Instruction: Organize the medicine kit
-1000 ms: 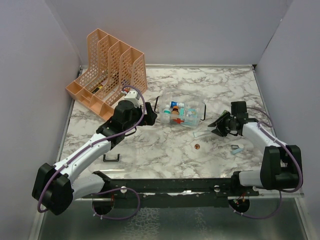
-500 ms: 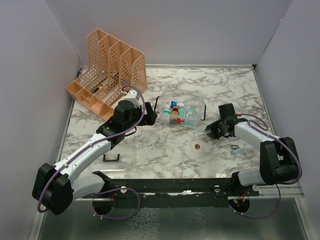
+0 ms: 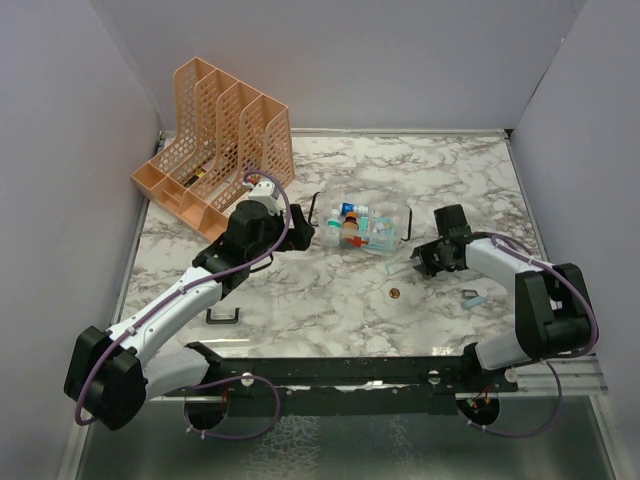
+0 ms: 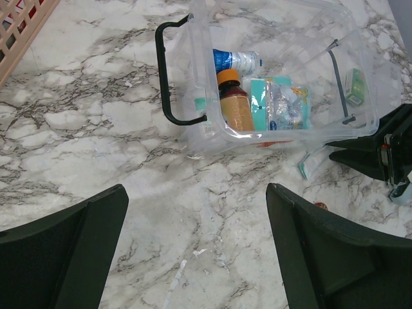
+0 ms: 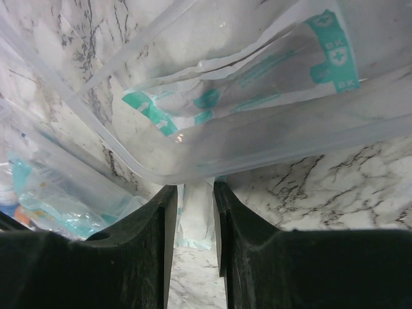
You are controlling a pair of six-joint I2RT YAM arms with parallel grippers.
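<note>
— Which step is this?
— Gathering a stray. The medicine kit [image 4: 290, 38] rests lid-open on the surface [image 3: 300, 290]. Just off the kit's near right corner, the right fingers [image 5: 135, 244] are pinched narrow on a teal-and-white packet [image 5: 196, 222].
— And the left fingers [image 4: 64, 251]?
— Spread wide, holding nothing, hovering left of the kit's black handle [image 4: 168, 71].
— Next?
— Probably lift the packet over the kit's rim and release it inside without nudging the kit.

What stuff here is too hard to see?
- Brown speck: too small, top view.
- Packet: mostly hidden by the kit and right claw, right wrist view; gripped or not, unclear.
- Rack contents: behind mesh, top view.
</note>
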